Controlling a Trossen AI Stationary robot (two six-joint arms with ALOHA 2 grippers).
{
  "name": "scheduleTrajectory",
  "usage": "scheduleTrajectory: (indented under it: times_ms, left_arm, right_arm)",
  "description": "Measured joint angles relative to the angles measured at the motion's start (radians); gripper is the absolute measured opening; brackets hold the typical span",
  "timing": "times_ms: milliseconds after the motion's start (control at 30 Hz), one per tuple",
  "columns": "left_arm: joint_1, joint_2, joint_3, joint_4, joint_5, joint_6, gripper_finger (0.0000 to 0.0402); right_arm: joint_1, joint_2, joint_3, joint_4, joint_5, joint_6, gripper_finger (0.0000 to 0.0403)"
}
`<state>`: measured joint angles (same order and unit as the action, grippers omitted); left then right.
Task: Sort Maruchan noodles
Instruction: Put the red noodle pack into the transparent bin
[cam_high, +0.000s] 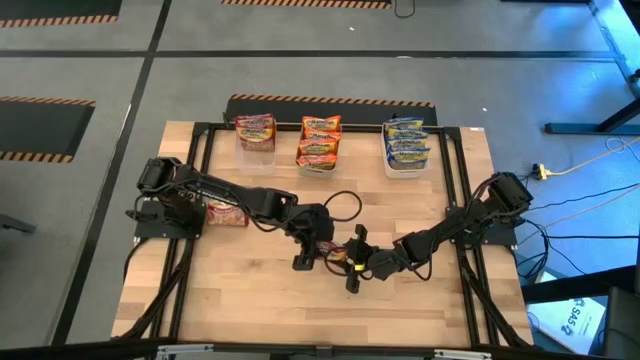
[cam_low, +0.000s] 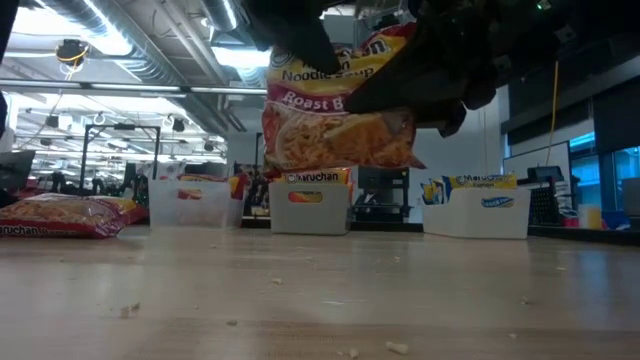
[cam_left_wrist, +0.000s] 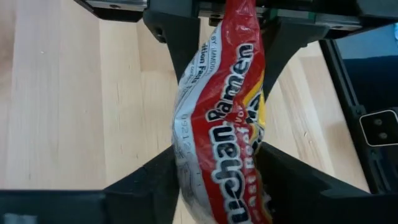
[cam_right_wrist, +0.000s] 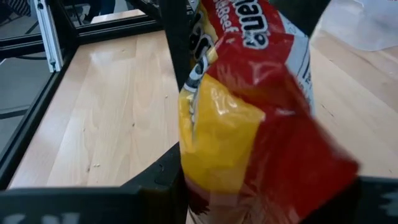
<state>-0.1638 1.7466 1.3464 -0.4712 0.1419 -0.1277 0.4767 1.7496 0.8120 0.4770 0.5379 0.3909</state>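
Over the wooden surface (cam_high: 250, 290), both arms are meeting at mid-table, sharing one red roast-beef packet (cam_low: 340, 110) held aloft. The left gripper (cam_high: 312, 240) and right gripper (cam_high: 358, 262) are each clamping it (a handover, apparently). Next, one must release so the other can carry it to the red-packet tub (cam_high: 256, 150).

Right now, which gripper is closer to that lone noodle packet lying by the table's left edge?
Left. The left gripper is mid-table, right of the lone packet; the right gripper is farther right still.
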Motion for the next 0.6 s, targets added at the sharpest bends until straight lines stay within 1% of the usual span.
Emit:
scheduleTrajectory:
  times_ms: [167, 267, 467, 533, 600]
  left_arm:
    - [0.003, 0.0, 0.0, -0.004, 0.004, 0.004, 0.0143]
    - [0.004, -0.001, 0.0, -0.005, -0.002, 0.002, 0.0125]
    - [-0.006, -0.001, 0.0, -0.01, -0.059, 0.004, 0.0098]
    - [-0.006, -0.004, -0.001, -0.013, -0.062, 0.016, 0.0083]
    - [-0.006, -0.009, -0.002, -0.015, -0.063, 0.03, 0.0068]
  right_arm:
    - [0.0, 0.0, 0.0, -0.003, 0.005, 0.013, 0.0136]
    - [0.001, 0.0, 0.0, 0.002, 0.022, 0.028, 0.015]
    - [0.0, 0.0, 0.0, 0.008, 0.033, 0.024, 0.0203]
    - [0.001, -0.011, 0.0, -0.019, 0.025, 0.019, 0.022]
    - [0.001, -0.031, 0.0, -0.061, -0.005, -0.001, 0.0233]
